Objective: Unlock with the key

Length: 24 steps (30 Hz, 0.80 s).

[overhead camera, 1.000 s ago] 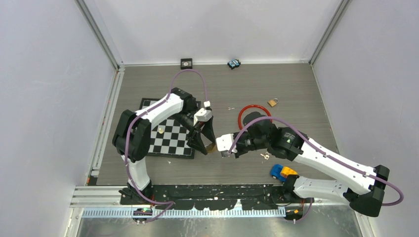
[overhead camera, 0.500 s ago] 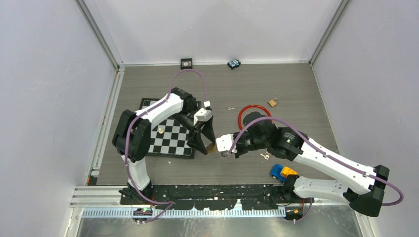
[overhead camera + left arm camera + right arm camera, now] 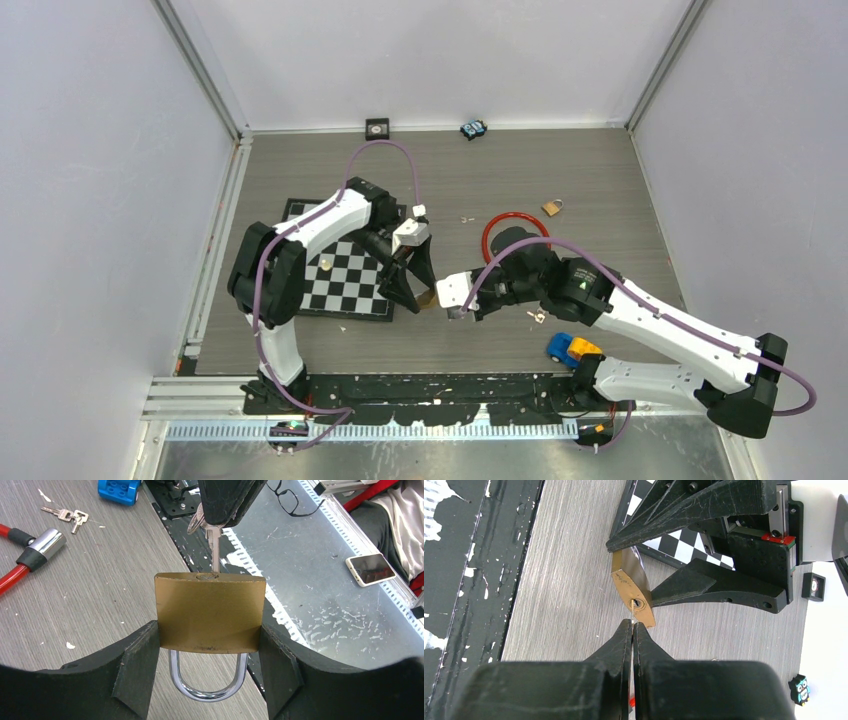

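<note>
Right pincer (image 3: 632,626) unmoved; key (image 3: 214,545) still touching padlock (image 3: 210,612) top.

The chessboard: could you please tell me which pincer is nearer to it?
Left. The left pincer hangs at the right edge of the chessboard, gripping the padlock; the right pincer sits farther right, beyond the padlock, pinching the key.

Key (image 3: 213,541) tip at padlock (image 3: 210,612) keyhole (image 3: 206,577)

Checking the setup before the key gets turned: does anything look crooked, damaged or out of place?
Nothing stands out. The padlock sits square in the left gripper, and the key pinched in the right gripper meets the keyhole straight. A spare set of keys lies loose on the table.
</note>
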Tool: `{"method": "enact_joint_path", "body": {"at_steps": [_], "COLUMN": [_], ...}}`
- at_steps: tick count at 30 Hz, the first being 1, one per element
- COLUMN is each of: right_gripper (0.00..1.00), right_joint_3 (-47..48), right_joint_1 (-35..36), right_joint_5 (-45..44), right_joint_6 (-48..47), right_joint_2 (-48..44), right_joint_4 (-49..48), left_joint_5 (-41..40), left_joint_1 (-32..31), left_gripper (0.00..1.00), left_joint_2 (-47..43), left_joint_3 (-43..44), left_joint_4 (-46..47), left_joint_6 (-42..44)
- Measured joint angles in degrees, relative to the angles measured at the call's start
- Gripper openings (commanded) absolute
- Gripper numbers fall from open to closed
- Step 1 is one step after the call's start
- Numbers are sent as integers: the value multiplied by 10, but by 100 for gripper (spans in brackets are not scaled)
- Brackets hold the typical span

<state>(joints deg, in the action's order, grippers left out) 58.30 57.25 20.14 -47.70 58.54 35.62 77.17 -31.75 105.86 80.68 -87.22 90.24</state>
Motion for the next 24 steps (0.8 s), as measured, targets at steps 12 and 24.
{"method": "enact_joint_path", "body": {"at_steps": [12,24], "right_gripper": [1,1], "right_joint_3": [7,4], "right_joint_1": [0,-1], "right_joint_5": [-6,-6], "right_joint_6": [44,63], "right_joint_2": [16,20], "right_joint_4": [-5,-14], "left_joint_5": [-14,-20], "left_joint_1": [1,2], "left_gripper": [0,0], "left_joint_2": [0,0], "left_joint_3": [0,0], "left_joint_4": [0,0], "left_joint_6": [0,0]}}
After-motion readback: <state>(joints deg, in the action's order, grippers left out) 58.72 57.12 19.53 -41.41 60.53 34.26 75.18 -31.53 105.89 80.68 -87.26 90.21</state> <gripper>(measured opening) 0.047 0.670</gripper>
